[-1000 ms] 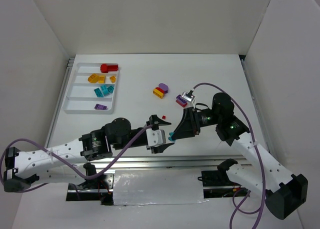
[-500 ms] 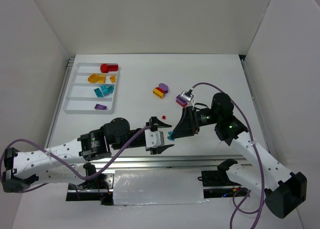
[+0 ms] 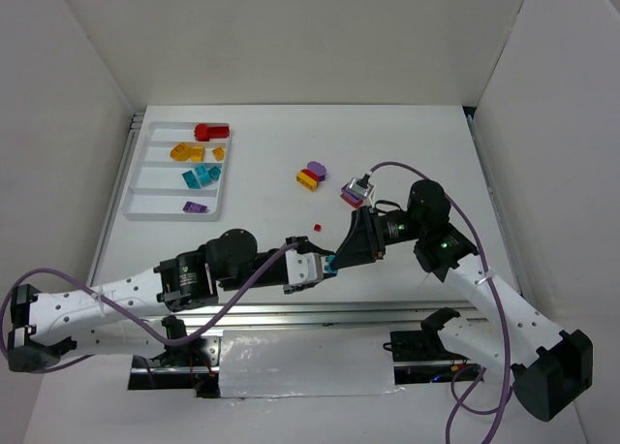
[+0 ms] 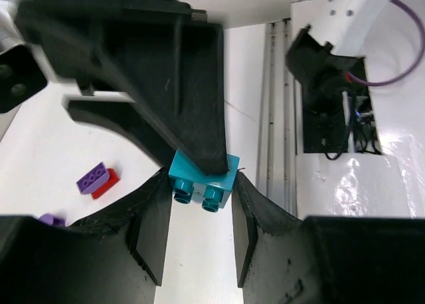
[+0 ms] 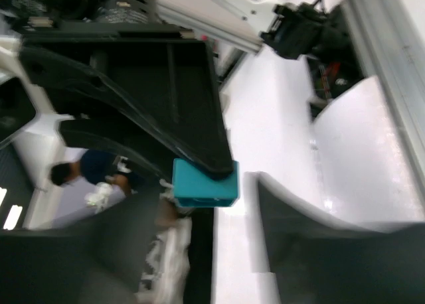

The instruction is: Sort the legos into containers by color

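Note:
A teal lego [image 3: 330,264] hangs above the table's near middle, between both grippers. My left gripper [image 3: 323,268] has its two fingers pressed on the brick's sides [image 4: 202,182], studs facing the camera. My right gripper [image 3: 336,258] stands open around the same brick [image 5: 204,182]; one finger [image 4: 192,118] lies over the brick and the other finger [image 5: 292,211] stands off it with a gap. The white tray of containers [image 3: 136,187] at the far left holds red [image 3: 210,131], orange [image 3: 194,153], teal [image 3: 201,176] and purple [image 3: 195,207] legos, one colour per compartment.
Loose on the table beyond the grippers: a yellow-and-red brick [image 3: 308,178], a rounded purple one [image 3: 316,169], a purple-on-red pair [image 3: 352,194] and a tiny red piece [image 3: 316,227]. The metal rail [image 3: 291,313] runs along the near edge.
My left gripper closed on the teal lego that the right gripper was holding. The right gripper's fingers have come apart.

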Robot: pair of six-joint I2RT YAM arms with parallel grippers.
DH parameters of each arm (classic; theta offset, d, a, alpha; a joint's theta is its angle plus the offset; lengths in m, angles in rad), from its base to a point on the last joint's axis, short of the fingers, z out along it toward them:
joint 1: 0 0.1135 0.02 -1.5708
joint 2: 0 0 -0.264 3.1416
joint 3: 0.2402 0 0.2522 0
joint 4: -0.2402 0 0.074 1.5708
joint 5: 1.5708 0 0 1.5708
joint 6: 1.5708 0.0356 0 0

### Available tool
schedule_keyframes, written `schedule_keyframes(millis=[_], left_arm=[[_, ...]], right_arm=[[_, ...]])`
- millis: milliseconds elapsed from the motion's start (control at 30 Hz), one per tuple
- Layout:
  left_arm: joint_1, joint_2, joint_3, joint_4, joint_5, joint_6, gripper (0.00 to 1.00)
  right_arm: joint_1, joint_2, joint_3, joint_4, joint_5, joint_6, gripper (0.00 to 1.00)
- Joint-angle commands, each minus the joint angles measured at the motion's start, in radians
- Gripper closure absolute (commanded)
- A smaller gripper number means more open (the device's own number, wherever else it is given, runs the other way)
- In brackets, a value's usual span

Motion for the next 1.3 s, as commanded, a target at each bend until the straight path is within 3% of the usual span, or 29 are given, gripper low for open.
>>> schedule_keyframes(millis=[0,33,67,133,233,333,367,400,433,533,733,867,1033,1167,1233,1267], left_arm=[[-0.004,-0.018,0.029,0.094,-0.146,-0.046,1.0],[-0.001,-0.023,0.01,0.146,-0.292,-0.056,1.0],[0.011,-0.026,0.003,0.164,-0.359,-0.072,1.0],[0.062,-0.02,0.023,0.155,-0.445,-0.119,1.0],[0.203,-0.005,0.031,0.146,-0.643,-0.194,1.0],[0.394,0.078,0.095,0.134,-0.812,-0.338,1.0],[0.536,0.163,0.133,0.049,-0.832,-0.45,1.0],[0.609,0.211,0.219,-0.008,-0.841,-0.508,1.0],[0.749,0.265,0.261,-0.056,-0.837,-0.559,1.0],[0.955,0.56,0.46,-0.217,-0.786,-0.709,1.0],[1.229,0.987,0.863,-0.524,-0.578,-0.934,1.0],[1.283,1.092,0.942,-0.573,-0.56,-0.96,1.0],[1.337,1.101,0.876,-0.553,-0.541,-0.991,0.93],[1.355,1.1,0.841,-0.589,-0.566,-1.035,0.93],[1.355,1.092,0.809,-0.566,-0.56,-1.043,0.89],[1.355,1.088,0.806,-0.57,-0.559,-1.05,0.81]], right_arm=[[0.003,0.013,-0.006,0.044,0.026,-0.038,0.23],[-0.003,0.024,-0.001,-0.007,0.059,-0.08,0.07],[-0.032,0.031,0.001,-0.043,0.081,-0.109,0.0],[-0.098,0.045,-0.037,-0.077,0.127,-0.128,0.0],[-0.277,0.035,-0.183,0.08,0.175,0.02,0.0],[-0.376,0.015,-0.263,0.078,0.288,0.065,0.0],[-0.375,0.009,-0.266,0.06,0.325,0.051,0.0],[-0.368,-0.002,-0.269,0.04,0.366,0.032,0.0],[-0.368,-0.008,-0.279,0.038,0.369,0.028,0.0],[-0.368,-0.045,-0.262,-0.043,0.379,-0.025,0.0],[-0.365,-0.136,-0.222,-0.193,0.408,-0.126,0.0],[-0.362,-0.153,-0.216,-0.226,0.42,-0.16,0.0],[-0.359,-0.124,-0.222,-0.187,0.377,-0.145,0.0],[-0.362,-0.114,-0.222,-0.187,0.388,-0.151,0.0],[-0.361,-0.111,-0.22,-0.186,0.385,-0.15,0.0],[-0.362,-0.111,-0.219,-0.186,0.385,-0.151,0.0]])
